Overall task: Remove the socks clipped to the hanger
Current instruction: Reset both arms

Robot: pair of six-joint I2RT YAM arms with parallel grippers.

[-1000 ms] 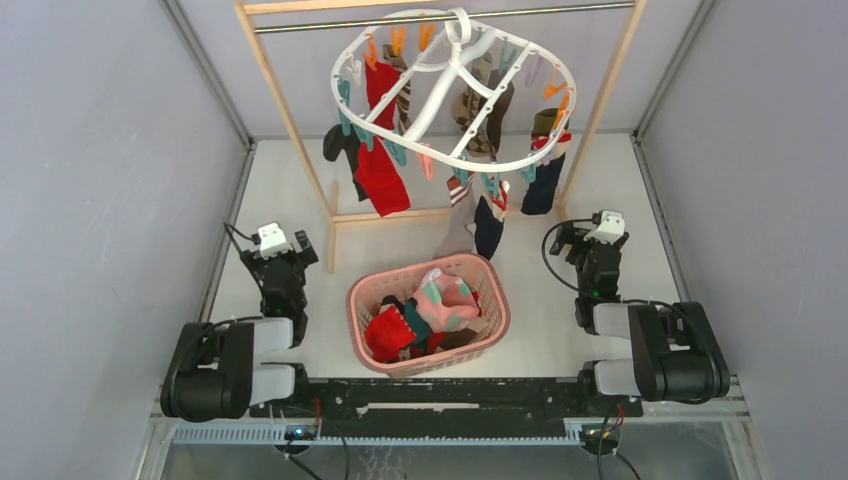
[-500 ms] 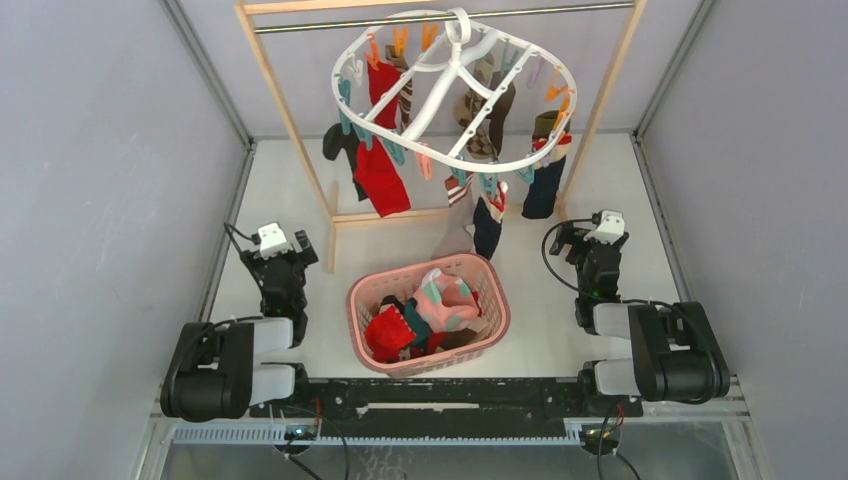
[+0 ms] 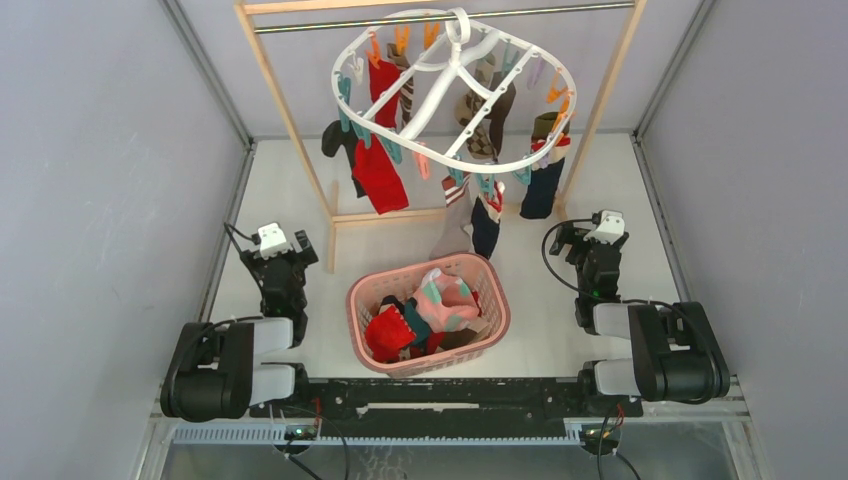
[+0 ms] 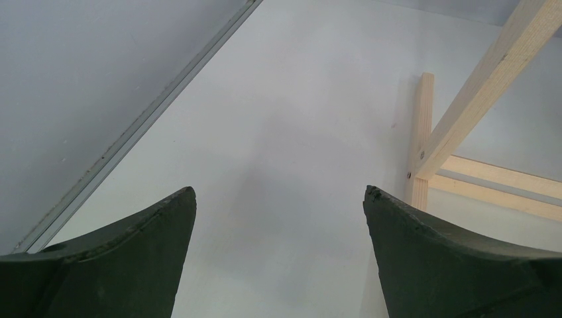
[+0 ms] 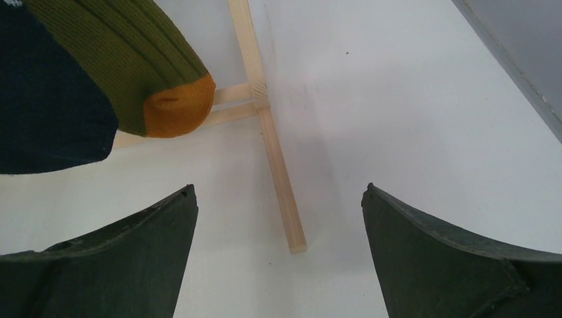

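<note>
Socks (image 3: 380, 175) hang clipped around the hanger (image 3: 440, 70) on the rail (image 3: 290, 120), with others already in the basket (image 3: 490, 290) below. Your left gripper (image 4: 278, 192) and right gripper (image 5: 278, 192) sit low, jaws wide, holding nothing. Removal looks partway done; next, raise an arm, pinch a dangling sock and pull it free.

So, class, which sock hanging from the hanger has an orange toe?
The olive-green ribbed sock, next to the navy sock; no other sock in view shows an orange toe.
</note>
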